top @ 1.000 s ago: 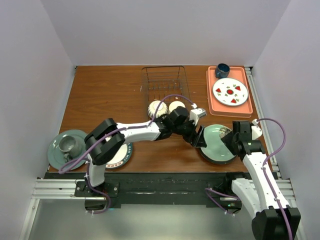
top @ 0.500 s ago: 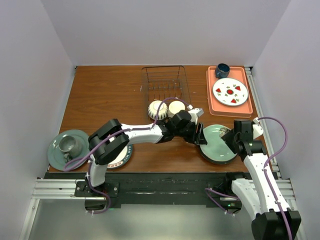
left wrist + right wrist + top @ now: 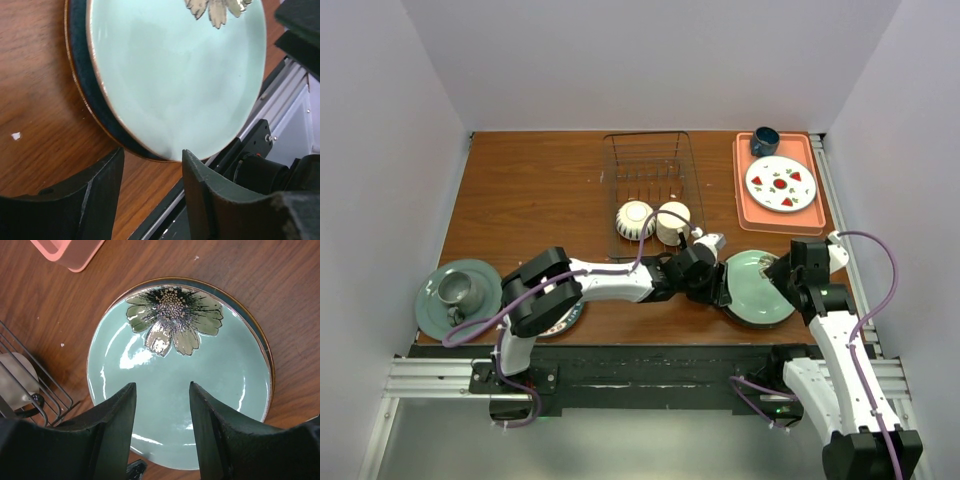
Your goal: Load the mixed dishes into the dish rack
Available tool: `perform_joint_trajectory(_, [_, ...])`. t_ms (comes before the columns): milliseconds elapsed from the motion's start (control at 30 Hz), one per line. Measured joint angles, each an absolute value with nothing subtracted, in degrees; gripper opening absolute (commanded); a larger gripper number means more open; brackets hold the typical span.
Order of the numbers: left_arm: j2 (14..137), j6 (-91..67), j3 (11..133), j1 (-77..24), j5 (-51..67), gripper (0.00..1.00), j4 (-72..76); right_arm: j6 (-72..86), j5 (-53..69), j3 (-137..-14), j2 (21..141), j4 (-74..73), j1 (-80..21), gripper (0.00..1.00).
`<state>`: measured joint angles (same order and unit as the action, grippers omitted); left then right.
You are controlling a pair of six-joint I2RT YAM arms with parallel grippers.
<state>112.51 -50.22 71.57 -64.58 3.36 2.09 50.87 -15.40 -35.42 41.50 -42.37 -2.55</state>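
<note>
L→R status. Far left: grey-green plate (image 3: 435, 300) w/ metal cup (image 3: 455, 289) on it, no gripper near. Next to it is the white plate (image 3: 570, 316), blue rim, mostly hidden under the left arm, flat on the table (image 3: 520, 190). Dish rack (image 3: 650, 165) is back-centre. Striped bowl (image 3: 635, 220) + cream mug (image 3: 672, 222) sit in its near end, far slots bare.

Step in hand, imo: grab the green flower plate (image 3: 760, 290). It lies on top of a darker plate front-right, near the rack's near-right corner but apart from it.

Left gripper (image 3: 152, 160) is low at the plate's left rim. Jaws apart, rim right at the mouth of the gap, nothing clamped yet.

Right gripper (image 3: 162, 386) hangs over the plate's right half. Jaws apart too, both fingers above the glaze, holding nothing. Can't tell if they touch it.

To do it well:
- Plate is shallow + glossy, so left needs one finger under the rim and the other on the face before closing.
- Slide in just above the darker plate, don't stab down.
- Right could pin the far side so the plate doesn't skate off, then back away before lift.
- Lift slow, turn it on edge, drop btwn prongs in the far part of the rack, clear of mug + bowl.
- Watch arm-arm clash, they're close.

Far right: pink tray (image 3: 760, 218) w/ strawberry plate (image 3: 780, 183) + blue cup (image 3: 764, 140), for later.
</note>
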Motion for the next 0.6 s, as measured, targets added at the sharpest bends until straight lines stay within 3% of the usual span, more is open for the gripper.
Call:
perform_joint_trajectory(433, [113.06,-57.67,71.4,-64.79,-0.82,0.52,4.84,48.14,-15.03,-35.42,40.45,-41.04,-2.57,0.51])
perform_joint_trajectory(600, [116.2,-59.09,73.03,-65.14,-0.99,0.35,5.96,47.11,-14.94,-35.4,40.32,-40.86,-2.55,0.51])
